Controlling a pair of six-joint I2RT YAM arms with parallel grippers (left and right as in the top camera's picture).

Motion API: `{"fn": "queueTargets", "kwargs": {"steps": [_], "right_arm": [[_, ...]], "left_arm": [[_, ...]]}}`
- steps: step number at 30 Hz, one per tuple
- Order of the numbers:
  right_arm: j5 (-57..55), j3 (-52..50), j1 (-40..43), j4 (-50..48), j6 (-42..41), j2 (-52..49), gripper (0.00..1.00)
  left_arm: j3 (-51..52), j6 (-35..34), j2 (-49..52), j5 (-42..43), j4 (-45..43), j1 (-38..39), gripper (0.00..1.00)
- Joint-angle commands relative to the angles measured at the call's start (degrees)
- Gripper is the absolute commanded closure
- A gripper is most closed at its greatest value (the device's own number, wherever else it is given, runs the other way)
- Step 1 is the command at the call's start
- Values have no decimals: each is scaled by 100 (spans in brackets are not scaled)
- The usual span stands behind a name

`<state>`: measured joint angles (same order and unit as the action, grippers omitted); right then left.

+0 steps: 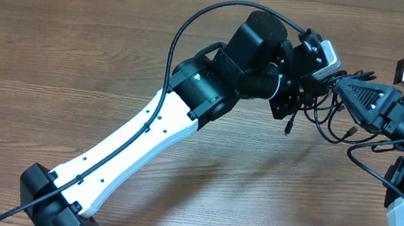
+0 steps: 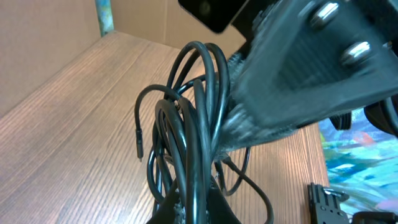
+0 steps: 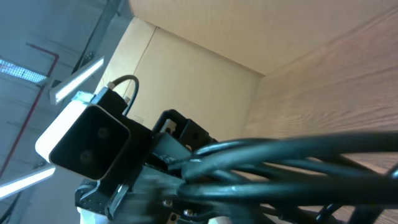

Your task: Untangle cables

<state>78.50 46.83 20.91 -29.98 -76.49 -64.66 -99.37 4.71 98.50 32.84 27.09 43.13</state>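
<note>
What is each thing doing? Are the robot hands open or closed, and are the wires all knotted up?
left gripper, shut on the cables.
right gripper, partly open at the cables.
cables, tangled in one bundle, held in the left gripper, loops hanging loose.
plug end, dangling free at the side of the bundle.

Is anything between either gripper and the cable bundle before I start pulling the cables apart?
Nothing visible is in the way. The left gripper and right gripper both sit right at the cables, which hang in loose loops between them. The only crowding comes from the two grippers themselves, which are nearly touching each other.
</note>
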Motion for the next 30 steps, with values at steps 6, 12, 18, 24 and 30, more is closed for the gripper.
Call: {"fn": "queueTargets", "kwargs": {"steps": [6, 12, 18, 24, 30], "right_arm": [[-177, 76, -22, -17, 0, 35, 64], [-201, 76, -22, -17, 0, 35, 72], [-197, 76, -22, -15, 0, 35, 96], [-140, 76, -22, -20, 2, 35, 96], [304, 76, -22, -363, 177, 35, 96]], "left_arm": [[-48, 157, 2, 177, 13, 61, 96], [-48, 313, 2, 240, 39, 131, 96], [-48, 404, 2, 319, 101, 151, 96], [-48, 407, 2, 317, 96, 146, 83], [-48, 382, 2, 409, 70, -66, 44]]}}
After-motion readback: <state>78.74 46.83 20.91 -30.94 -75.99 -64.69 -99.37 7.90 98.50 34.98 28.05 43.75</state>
